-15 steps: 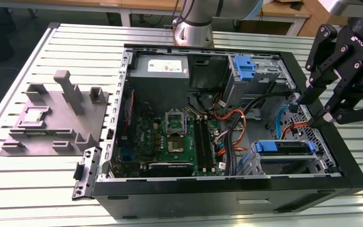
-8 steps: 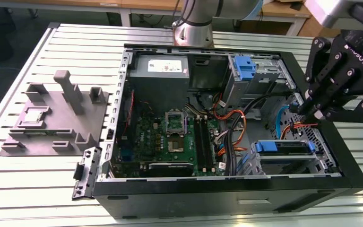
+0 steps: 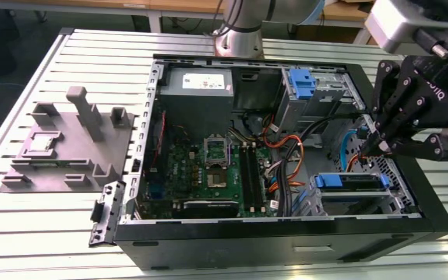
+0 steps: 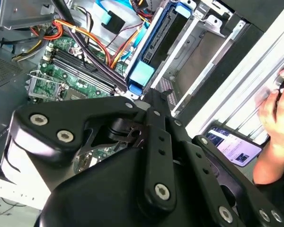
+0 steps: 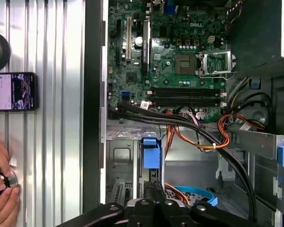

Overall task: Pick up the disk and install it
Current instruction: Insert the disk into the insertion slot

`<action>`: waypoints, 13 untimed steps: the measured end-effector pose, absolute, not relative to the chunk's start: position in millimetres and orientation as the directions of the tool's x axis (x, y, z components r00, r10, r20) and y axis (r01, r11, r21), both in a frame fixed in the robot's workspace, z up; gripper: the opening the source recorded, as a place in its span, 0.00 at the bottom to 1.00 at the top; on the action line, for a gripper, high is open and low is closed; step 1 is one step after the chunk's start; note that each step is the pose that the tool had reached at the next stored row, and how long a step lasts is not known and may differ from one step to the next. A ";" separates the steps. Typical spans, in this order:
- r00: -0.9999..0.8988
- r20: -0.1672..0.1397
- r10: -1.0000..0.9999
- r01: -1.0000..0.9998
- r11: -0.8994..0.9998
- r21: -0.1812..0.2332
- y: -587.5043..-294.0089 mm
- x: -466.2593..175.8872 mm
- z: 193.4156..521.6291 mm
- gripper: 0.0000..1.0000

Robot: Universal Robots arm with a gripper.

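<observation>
The gripper (image 3: pixel 366 150) has its fingers drawn together with nothing between them. The tips hang just above the disk (image 3: pixel 351 181), which seems to stand on edge in the metal cage at the front corner of the computer case (image 3: pixel 286 245), blue rail uppermost. I judge the disk stiff, dense for its size and sensitive to knocks. It looks best taken by its blue plastic rails or bare metal edges, not by the labelled face. Deeper inside the case, orange and black cables (image 5: pixel 203 137) run past the cage to the green circuit board (image 3: pixel 208 169). Outside the case, on the slatted bench (image 3: pixel 53 233), are a grey fixture (image 3: pixel 68 140) and a phone (image 5: pixel 13 91), with a person's hand (image 5: pixel 0 189) near the phone.
</observation>
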State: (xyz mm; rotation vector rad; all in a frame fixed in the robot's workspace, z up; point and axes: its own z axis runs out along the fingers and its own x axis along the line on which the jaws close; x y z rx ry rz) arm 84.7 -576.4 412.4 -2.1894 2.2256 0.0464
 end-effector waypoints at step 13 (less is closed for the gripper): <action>-0.049 -0.035 -0.998 -0.999 0.049 0.008 -574.5 78.3 385.0 0.10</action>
